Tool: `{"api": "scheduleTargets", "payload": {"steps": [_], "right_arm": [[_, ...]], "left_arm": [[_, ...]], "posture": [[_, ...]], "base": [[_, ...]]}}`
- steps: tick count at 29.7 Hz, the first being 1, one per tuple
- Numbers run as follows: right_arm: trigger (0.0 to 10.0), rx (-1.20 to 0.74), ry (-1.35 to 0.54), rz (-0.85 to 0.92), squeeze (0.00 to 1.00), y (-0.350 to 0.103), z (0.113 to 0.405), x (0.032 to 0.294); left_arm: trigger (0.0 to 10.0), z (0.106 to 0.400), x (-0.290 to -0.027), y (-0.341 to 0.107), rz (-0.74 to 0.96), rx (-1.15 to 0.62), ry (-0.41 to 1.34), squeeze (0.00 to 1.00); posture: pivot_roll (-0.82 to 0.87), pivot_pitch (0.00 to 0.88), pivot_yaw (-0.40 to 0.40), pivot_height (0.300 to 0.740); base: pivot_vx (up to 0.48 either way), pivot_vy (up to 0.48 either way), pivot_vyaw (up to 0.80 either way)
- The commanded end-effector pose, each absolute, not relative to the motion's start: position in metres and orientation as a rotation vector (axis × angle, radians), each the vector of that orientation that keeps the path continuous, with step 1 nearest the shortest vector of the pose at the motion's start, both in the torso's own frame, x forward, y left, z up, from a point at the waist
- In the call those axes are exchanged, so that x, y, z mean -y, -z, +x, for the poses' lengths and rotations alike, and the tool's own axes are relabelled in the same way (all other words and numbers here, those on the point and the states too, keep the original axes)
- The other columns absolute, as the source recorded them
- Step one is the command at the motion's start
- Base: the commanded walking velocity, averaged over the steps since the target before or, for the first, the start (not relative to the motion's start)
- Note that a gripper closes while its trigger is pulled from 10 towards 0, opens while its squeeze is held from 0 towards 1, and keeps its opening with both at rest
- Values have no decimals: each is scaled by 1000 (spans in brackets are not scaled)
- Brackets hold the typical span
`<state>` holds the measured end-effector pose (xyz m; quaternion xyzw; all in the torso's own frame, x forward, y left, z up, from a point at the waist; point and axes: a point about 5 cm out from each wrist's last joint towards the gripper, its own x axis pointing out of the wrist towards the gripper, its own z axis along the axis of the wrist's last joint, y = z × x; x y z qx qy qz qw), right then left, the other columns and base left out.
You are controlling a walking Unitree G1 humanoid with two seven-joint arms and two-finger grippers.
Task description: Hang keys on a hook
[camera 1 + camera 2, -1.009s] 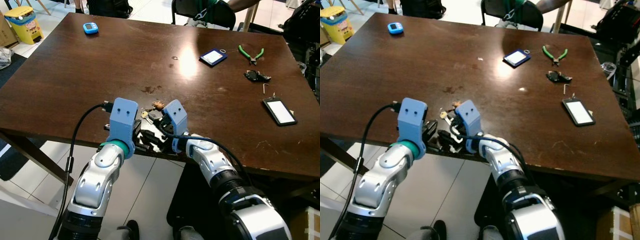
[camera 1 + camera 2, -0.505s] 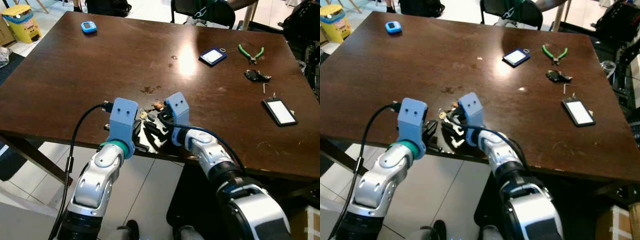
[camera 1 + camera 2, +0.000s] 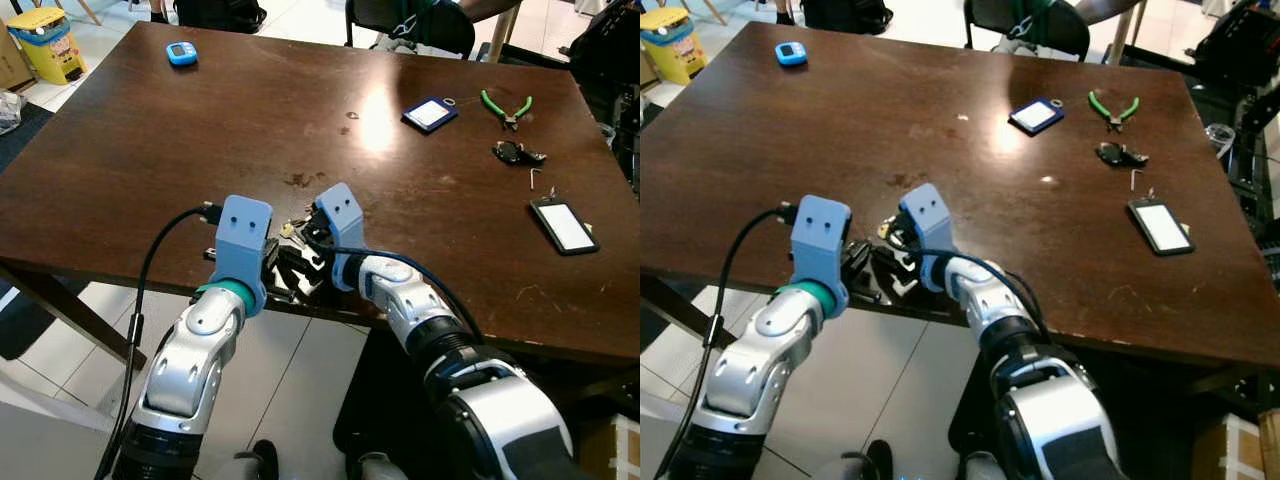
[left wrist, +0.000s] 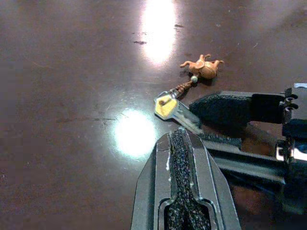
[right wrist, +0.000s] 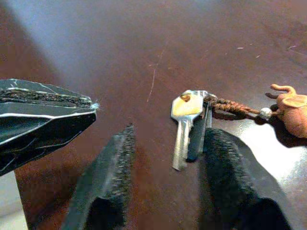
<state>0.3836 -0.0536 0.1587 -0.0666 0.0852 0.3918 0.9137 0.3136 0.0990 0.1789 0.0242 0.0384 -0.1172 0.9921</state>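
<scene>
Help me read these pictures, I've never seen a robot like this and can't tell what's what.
It is a humanoid robot leaning over a brown table. The two wide pictures come from cameras in its head, looking down at its silver arms. The close-ups come from a camera on each wrist, looking along that arm's black fingers. The right pincer is open, its fingers on either side of the keys, which lie flat on the table with a small orange charm attached. The left pincer is shut and points at them from close by. Nothing is held yet. Farther off lie a black badge holder, green pliers and a blue timer.
</scene>
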Motion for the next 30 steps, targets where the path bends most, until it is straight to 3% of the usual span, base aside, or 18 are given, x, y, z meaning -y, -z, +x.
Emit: {"api": "scheduleTargets", "payload": {"steps": [1, 17, 26, 27, 30], "right_arm": [[0, -292, -821, -132, 0, -133, 375, 54], [0, -334, -837, -74, 0, -122, 370, 54], [0, -156, -861, 25, 0, -147, 374, 56], [10000, -59, -744, 61, 0, -165, 383, 70], [10000, 22, -626, 93, 0, -181, 391, 86]], "left_arm": [[10000, 311, -101, -174, 61, -102, 226, 0], [10000, 309, -101, -171, 65, -114, 228, 0], [10000, 309, -103, -173, 68, -110, 223, 0], [10000, 310, -104, -174, 68, -107, 221, 0], [10000, 310, -104, -175, 69, -104, 222, 0]], "posture": [[14, 187, 53, 740], [12, 197, 62, 740], [14, 195, 62, 740], [2, 194, 73, 740], [2, 194, 73, 740]], "base": [[0, 0, 0], [0, 0, 0], [0, 0, 0], [0, 0, 0], [0, 0, 0]]}}
